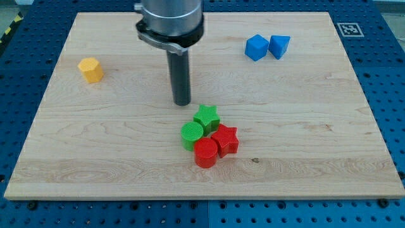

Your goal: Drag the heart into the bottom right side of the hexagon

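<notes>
board (316, 126): wood, carries all blocks.
rod (179, 69): dark, upright, hangs from the arm at view's top-centre.
my tip (182, 103): bare rod end, no jaws to open or close, so holds nothing; touches no block.
4-block cluster: just below-right of tip. green star (206, 118) nearest, close but apart from tip; green cylinder (192, 134), red star (224, 139), red cylinder (205, 153) packed under it. Not task items.
blue block (256, 47): up-right of tip, well apart; exact shape unclear.
heart (279, 45): blue, point down; read as the heart, not certain. Up-right of tip, beyond the blue block and just beside it, poss. touching.
hexagon (90, 69): yellow, up-left of tip, well apart.
key relation: tip lies between heart & hexagon, so on the wrong side of the heart.
next (judged): go round to heart's far right side, push twd view's left.
risk (judged): blue block sits in that path & may get shoved along.
</notes>
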### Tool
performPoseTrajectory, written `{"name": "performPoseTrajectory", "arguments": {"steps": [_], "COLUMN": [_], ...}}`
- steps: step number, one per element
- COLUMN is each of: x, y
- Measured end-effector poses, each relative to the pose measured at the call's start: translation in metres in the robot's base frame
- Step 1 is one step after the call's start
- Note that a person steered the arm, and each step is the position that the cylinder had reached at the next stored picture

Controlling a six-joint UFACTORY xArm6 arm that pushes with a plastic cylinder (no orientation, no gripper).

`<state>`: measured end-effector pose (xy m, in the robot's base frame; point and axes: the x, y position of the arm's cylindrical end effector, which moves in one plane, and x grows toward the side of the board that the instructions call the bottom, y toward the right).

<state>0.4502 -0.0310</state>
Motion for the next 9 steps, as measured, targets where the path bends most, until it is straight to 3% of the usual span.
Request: {"name": "performPoseTrajectory", "arguments": {"steps": [2, 3, 5, 9], "x": [-0.07, -0.058, -0.048, -0.048], "y": [0.049, 0.035, -0.093, -0.149]}}
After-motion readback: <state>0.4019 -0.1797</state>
